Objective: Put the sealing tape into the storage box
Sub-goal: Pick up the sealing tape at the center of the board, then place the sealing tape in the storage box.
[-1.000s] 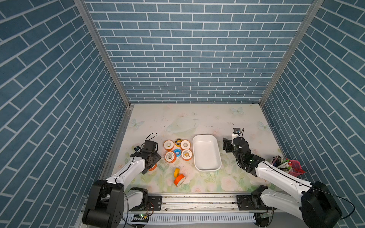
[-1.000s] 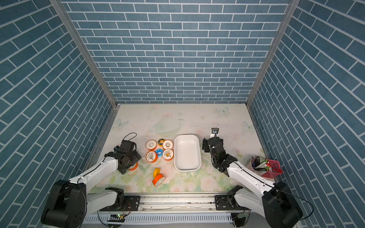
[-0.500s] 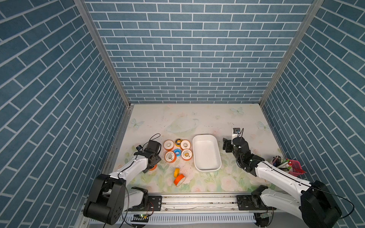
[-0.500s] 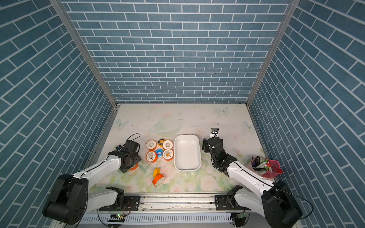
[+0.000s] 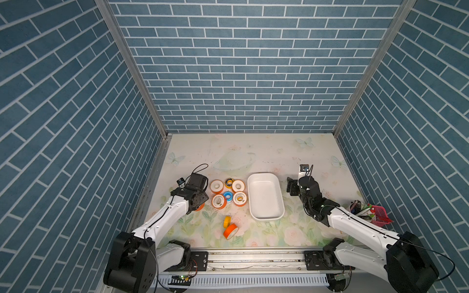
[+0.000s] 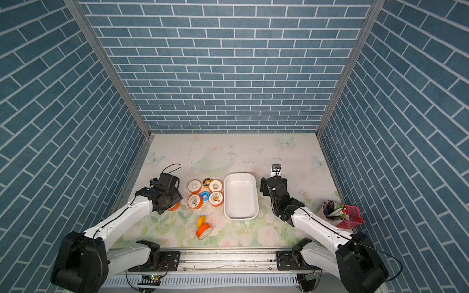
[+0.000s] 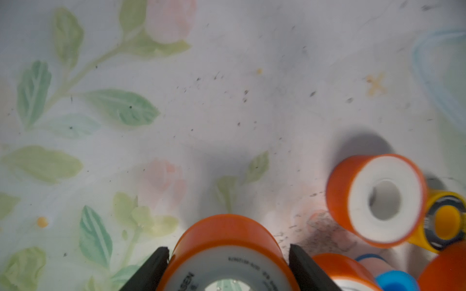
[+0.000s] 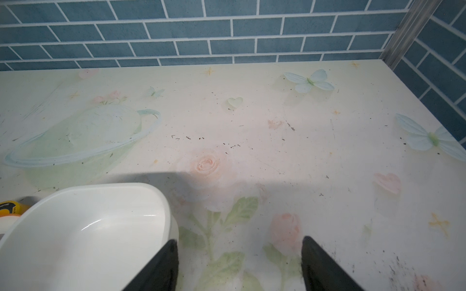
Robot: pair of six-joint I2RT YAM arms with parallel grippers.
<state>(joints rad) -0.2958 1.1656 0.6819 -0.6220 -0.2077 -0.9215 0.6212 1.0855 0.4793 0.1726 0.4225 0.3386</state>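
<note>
Sealing tape (image 7: 227,233), one orange spool with a white face, sits between the black fingers (image 7: 156,264) of my left claw (image 7: 228,249). The claw is closed against both sides of the spool. The spool is off the floral table (image 5: 241,154). In both top views my wrist hides all but an orange sliver of it.

To its right, six more spools (image 5: 219,201) lie flat in two rows of three. In the far row a small yellow one with a black face (image 5: 229,182) lies between two orange ones. In the near row the blue spool (image 5: 228,197) lies between two more orange ones. This cluster lies between my left claw and the storage box (image 5: 265,197), and its right-hand pair is just beside the box wall.

Nearer the rail, a yellow spool (image 5: 226,221) stands on edge. Just beside it lies a tilted orange roll (image 5: 230,231). Every spool I can see but the one in my left claw is on the table, outside the white box.

Right of the box, my right claw (image 8: 239,241) is spread wide with only bare table between its fingers. One finger is close to the box rim. Far right, a pen cup (image 5: 357,210) and a pink mesh basket (image 5: 378,215) stand beside my right forearm.
</note>
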